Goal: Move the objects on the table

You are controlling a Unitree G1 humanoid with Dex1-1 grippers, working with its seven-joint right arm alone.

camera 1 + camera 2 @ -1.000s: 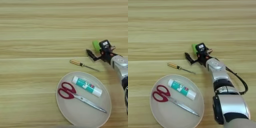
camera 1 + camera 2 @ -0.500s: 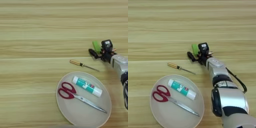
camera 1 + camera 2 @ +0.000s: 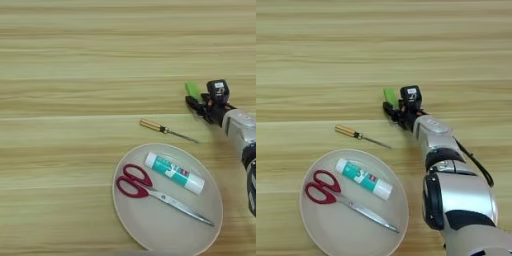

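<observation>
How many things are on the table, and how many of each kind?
Plate: 1
Scissors: 1
Glue stick: 1
Screwdriver: 1
Green block: 1
Total: 5

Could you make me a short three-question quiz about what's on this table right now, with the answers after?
1. True or false: the red-handled scissors lie on the bare table.
2. Which thing lies on the round beige plate with the scissors? A) the screwdriver B) the glue stick C) the green block
3. Fill in: the black gripper is right at the small ____ block.

Key
1. False: they lie on the plate.
2. B: the white-and-teal glue stick; the screwdriver lies on the table beyond the plate.
3. Green: the green block.
</observation>
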